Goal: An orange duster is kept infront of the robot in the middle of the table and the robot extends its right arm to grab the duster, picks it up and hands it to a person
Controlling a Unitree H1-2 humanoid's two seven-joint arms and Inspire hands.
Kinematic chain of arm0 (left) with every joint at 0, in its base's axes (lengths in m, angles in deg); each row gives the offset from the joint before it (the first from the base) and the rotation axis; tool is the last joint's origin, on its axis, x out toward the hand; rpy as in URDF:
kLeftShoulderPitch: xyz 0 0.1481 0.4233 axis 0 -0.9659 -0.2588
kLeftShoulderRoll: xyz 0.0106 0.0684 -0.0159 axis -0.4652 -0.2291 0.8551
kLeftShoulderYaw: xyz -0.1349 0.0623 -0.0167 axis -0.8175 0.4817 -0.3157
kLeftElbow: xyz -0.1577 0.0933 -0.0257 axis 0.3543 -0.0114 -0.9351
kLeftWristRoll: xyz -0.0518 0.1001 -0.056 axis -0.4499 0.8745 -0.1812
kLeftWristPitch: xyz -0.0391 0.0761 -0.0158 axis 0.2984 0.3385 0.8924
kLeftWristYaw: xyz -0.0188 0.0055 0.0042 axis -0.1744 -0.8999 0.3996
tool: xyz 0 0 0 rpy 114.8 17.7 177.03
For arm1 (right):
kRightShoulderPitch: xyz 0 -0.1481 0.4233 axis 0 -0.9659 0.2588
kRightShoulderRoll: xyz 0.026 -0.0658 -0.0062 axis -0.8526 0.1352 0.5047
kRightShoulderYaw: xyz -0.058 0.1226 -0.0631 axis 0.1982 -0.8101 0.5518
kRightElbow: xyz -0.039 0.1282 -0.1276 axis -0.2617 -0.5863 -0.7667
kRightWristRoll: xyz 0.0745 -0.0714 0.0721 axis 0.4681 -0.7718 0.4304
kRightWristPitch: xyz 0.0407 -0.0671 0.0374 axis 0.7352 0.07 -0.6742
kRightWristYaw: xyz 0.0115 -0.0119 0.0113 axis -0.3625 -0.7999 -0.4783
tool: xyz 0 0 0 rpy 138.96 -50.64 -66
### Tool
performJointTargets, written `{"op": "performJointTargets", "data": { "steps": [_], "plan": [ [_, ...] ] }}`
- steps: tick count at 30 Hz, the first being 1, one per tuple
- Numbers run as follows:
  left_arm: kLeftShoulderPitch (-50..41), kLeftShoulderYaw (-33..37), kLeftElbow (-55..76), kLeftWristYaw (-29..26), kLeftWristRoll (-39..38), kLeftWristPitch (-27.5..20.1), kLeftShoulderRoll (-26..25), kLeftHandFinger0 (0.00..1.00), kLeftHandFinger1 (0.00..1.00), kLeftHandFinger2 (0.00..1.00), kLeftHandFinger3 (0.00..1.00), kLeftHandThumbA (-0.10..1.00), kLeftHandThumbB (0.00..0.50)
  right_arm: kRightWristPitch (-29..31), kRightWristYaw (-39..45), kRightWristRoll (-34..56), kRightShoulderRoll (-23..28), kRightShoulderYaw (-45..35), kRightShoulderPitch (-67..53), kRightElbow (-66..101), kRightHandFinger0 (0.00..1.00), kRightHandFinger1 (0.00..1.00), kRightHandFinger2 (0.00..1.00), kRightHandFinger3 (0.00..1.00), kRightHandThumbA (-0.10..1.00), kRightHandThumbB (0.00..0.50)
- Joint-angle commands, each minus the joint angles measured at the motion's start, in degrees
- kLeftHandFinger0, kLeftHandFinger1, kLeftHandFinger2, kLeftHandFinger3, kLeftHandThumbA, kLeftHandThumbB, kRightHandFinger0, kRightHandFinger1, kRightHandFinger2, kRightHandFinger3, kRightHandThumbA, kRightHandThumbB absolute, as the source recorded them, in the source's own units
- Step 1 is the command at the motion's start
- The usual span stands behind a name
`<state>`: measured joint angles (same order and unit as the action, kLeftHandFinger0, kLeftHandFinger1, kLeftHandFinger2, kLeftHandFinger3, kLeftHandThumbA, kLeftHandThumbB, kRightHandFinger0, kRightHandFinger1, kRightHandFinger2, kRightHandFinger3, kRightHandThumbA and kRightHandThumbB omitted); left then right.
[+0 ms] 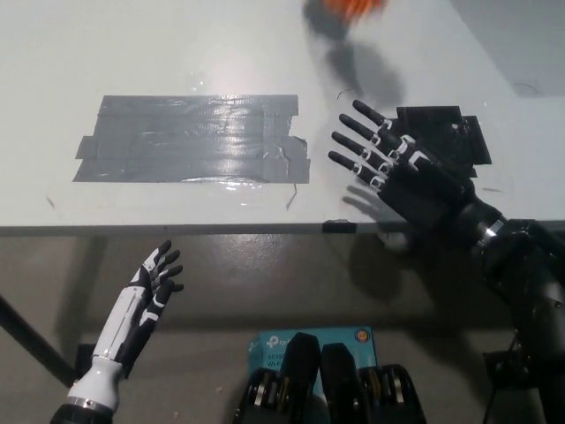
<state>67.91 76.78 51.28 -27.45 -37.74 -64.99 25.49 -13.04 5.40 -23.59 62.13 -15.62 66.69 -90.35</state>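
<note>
The black right hand (393,168) is held empty with fingers spread over the worktop (177,53) near its front edge, the orange duster (353,6) is cut off at 12 o'clock, and the white left hand (152,287) rests open at 7 o'clock.

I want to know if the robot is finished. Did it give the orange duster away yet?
Almost finished. The right hand is open over the table with nothing in its fingers, so it has let go. Only a blurred bit of the orange duster shows at the top edge; who holds it is out of view. The left hand rests low beside the table. All that looks left is pulling the right arm back.
</note>
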Motion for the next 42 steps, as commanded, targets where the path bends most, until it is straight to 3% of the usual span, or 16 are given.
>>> {"op": "performJointTargets", "data": {
  "steps": [1,6,9,13,15,16,18,19,20,25,29,33,42],
  "plan": [
    [1.62,-0.46,1.24,0.79,-0.58,-1.34,-1.07,0.82,0.91,0.98,1.0,0.94,0.136,1.25,4.15,-0.61,0.59,-1.42,-0.79,4.31,1.0,1.0,1.0,1.0,0.86,0.5],
    [1.81,-0.45,1.09,0.58,-0.24,-1.89,-1.15,0.82,0.9,0.97,1.0,0.94,0.132,1.54,4.95,-1.11,2.51,-1.98,-4.79,10.97,1.0,1.0,1.0,1.0,0.91,0.5],
    [2.03,-0.52,0.9,0.68,-0.5,-1.66,-1.21,0.82,0.9,0.97,1.0,0.95,0.134,2.82,2.94,-2.91,3.4,-2.83,-8.87,17.47,1.0,1.0,1.0,1.0,1.0,0.5],
    [1.89,-0.49,0.42,0.76,-0.88,-1.89,-1.1,0.82,0.9,0.97,1.0,0.93,0.129,5.81,-1.08,-6.28,2.43,-4.39,-13.72,23.41,1.0,1.0,1.0,1.0,1.0,0.484],
    [1.58,-0.23,0.35,0.58,-0.16,-2.3,-1.12,0.82,0.9,0.97,1.0,0.94,0.115,9.62,-1.98,-9.99,2.03,-5.05,-17.3,25.78,1.0,1.0,1.0,1.0,1.0,0.437],
    [1.53,-0.19,0.33,0.57,-0.1,-2.38,-1.11,0.81,0.9,0.97,1.0,0.94,0.115,10.17,-2.21,-10.6,1.89,-5.2,-17.81,26.13,1.0,1.0,1.0,1.0,1.0,0.437],
    [1.23,-0.09,0.28,0.36,0.36,-2.37,-1.09,0.81,0.9,0.97,1.0,0.95,0.118,14.9,-4.26,-15.26,0.64,-5.98,-20.71,27.23,1.0,1.0,1.0,1.0,1.0,0.362],
    [1.15,-0.1,0.28,0.34,0.33,-2.3,-1.05,0.81,0.9,0.97,1.0,0.95,0.118,15.88,-4.49,-16.17,0.45,-6.06,-21.21,27.26,1.0,1.0,1.0,1.0,1.0,0.362],
    [1.09,-0.15,0.19,0.37,0.16,-2.24,-1.01,0.8,0.9,0.97,1.0,0.95,0.121,18.26,-4.83,-18.33,0.22,-6.14,-22.31,26.91,1.0,1.0,1.0,1.0,1.0,0.324],
    [-0.11,-0.23,0.25,0.52,-0.66,-2.3,-0.67,0.8,0.89,0.96,1.0,0.93,0.126,26.52,-6.17,-25.88,-0.08,-6.15,-26.14,23.56,1.0,1.0,1.0,1.0,1.0,0.28],
    [-0.74,-0.09,0.56,0.52,-0.63,-1.87,-0.39,0.8,0.89,0.96,1.0,0.92,0.121,30.82,-9.41,-33.06,0.04,-5.22,-28.01,21.29,1.0,1.0,1.0,1.0,1.0,0.306],
    [-1.49,-0.06,0.8,0.36,-0.25,-1.78,-0.43,0.81,0.89,0.97,1.0,0.92,0.133,35.85,-10.11,-39.18,0.47,-3.0,-27.66,18.93,1.0,1.0,1.0,1.0,1.0,0.281],
    [-1.79,0.0,1.19,0.4,-0.36,-1.74,-0.28,0.81,0.9,0.97,1.0,0.92,0.14,38.1,-10.59,-45.11,2.57,-0.18,-27.9,17.64,1.0,1.0,1.0,1.0,1.0,0.309]
  ]
}}
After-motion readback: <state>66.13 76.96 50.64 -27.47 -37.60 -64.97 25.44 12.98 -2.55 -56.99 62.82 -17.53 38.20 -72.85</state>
